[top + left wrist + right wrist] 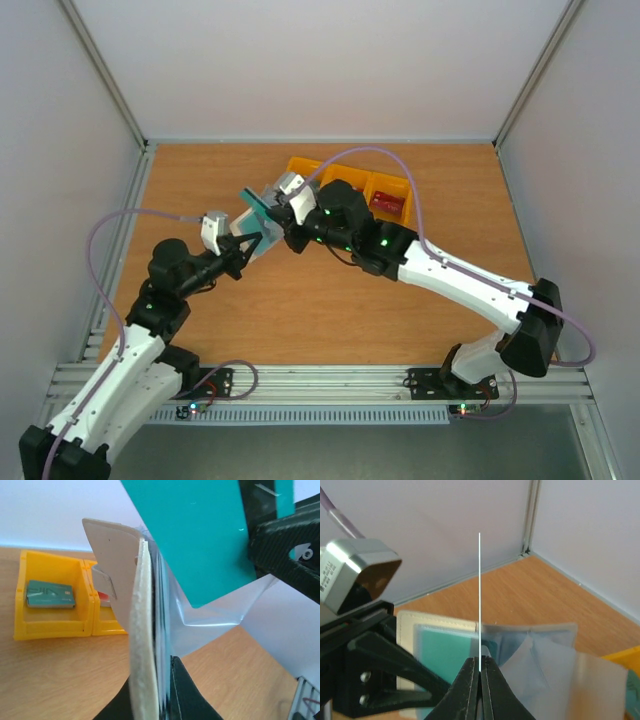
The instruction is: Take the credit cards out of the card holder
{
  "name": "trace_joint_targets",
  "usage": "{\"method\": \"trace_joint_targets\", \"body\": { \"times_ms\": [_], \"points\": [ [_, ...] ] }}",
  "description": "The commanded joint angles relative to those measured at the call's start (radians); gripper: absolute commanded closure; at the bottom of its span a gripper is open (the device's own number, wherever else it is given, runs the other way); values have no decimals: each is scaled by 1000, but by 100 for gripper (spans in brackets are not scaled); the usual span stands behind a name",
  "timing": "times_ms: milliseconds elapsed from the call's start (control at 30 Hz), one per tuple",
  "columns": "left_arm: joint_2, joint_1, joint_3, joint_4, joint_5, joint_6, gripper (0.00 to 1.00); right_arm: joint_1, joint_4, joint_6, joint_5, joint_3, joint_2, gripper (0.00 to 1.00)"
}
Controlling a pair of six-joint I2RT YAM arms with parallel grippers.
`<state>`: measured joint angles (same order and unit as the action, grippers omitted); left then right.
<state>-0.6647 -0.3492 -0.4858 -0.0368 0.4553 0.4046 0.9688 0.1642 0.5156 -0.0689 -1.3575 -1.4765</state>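
Right claw [480, 661]: fingers are pressing together on the side edge of a teal card [200, 535], holding it upright above the open card holder [435, 625]. From the right wrist the card is showing only as a thin pale line, edge-on.

Left claw [155, 682]: pinching the card holder by its lower end and holding it off the table [300, 310], midway between the two arms.

Risks, as judged:
- The right grip is sitting on a narrow strip of slick plastic. Any swing could be letting the card pivot or slide out.
- I cannot tell whether the card's lower corner is free of the clear sleeve [215, 615]. If it is catching, pulling could be dragging the soft holder out of the left pinch.
- The two claws are working close together, so a sideways move risks a knock.
- Another teal card [440, 650] is lying in a pocket, and tilting the holder could be spilling it.

Materials:
- Cards: thin, rigid, glossy rectangles.
- Holder: cream cover [142, 630], matte and stitched, bending slightly; the inner sleeves are floppy, translucent grey-blue film, creasing.
- Yellow tray [30, 625]: hard moulded plastic with compartments, one holding a teal card [50, 594], another a red card [387, 201].
- Table: smooth wood grain.
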Motion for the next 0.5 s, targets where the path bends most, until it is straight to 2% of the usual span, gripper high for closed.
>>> {"method": "trace_joint_targets", "body": {
  "times_ms": [0, 67, 167, 200, 300, 467],
  "points": [
    [5, -5, -34, 114, 13, -164, 100, -44, -95, -152, -59, 96, 110, 97],
    [-5, -5, -60, 172, -18, -202, 100, -79, -117, -246, -116, 164, 149, 96],
    [-12, -5, -90, 255, -43, -301, 100, -90, -158, -301, -177, 275, 187, 94],
    [-13, -5, -95, 269, -30, -348, 100, -90, -221, -343, -182, 325, 186, 94],
    [-58, -7, -113, 312, 58, -499, 100, -90, -425, -402, -189, 444, 121, 93],
    [-261, -7, -224, 525, 175, -596, 100, -97, -691, -451, -163, 506, -49, 91]
  ]
}}
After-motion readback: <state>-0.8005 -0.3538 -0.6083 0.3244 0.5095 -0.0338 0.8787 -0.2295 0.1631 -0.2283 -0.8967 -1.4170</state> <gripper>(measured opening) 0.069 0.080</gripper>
